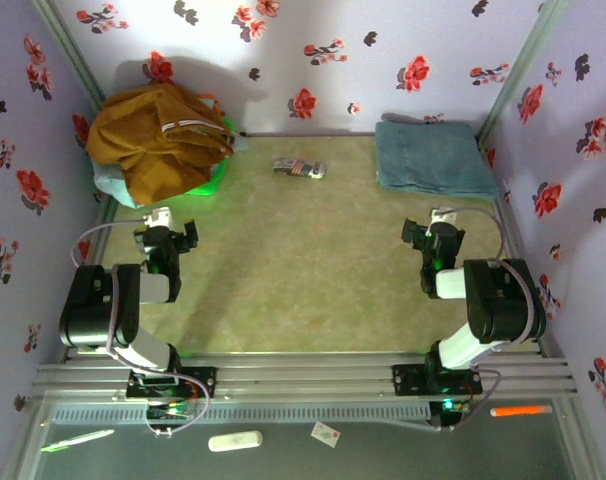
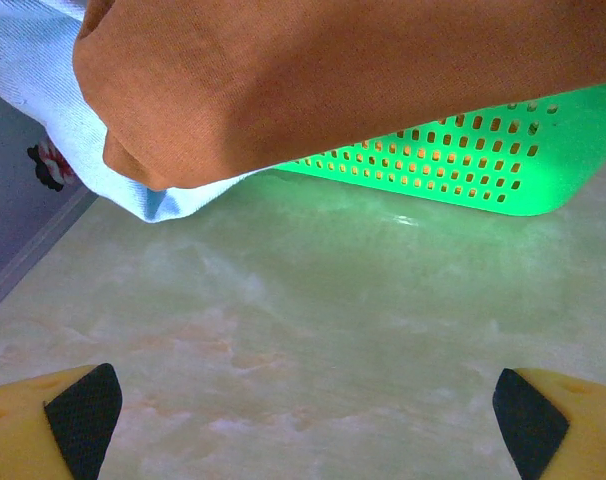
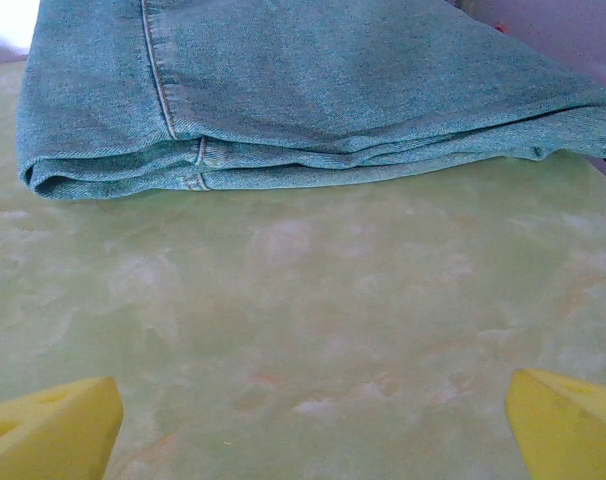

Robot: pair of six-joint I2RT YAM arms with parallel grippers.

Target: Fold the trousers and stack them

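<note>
- The trousers [image 1: 433, 158] lie folded at one o'clock on the surface [image 1: 283, 290].
- The left end effector [image 1: 168, 232] and the right end effector [image 1: 430, 232] gape wide, both empty.
- Folding looks finished; next likely calls for reaching the eleven-o'clock basket [image 1: 216, 176].

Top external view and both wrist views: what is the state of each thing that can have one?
Left tool: open, holding nothing.
Right tool: open, holding nothing.
Green perforated plastic basket: loaded with clothes.
Mustard-yellow fabric garment: crumpled, heaped on the basket.
Light blue denim cloth: unfolded, under the mustard garment.
Teal-blue denim garment: folded, flat on the table.
</note>
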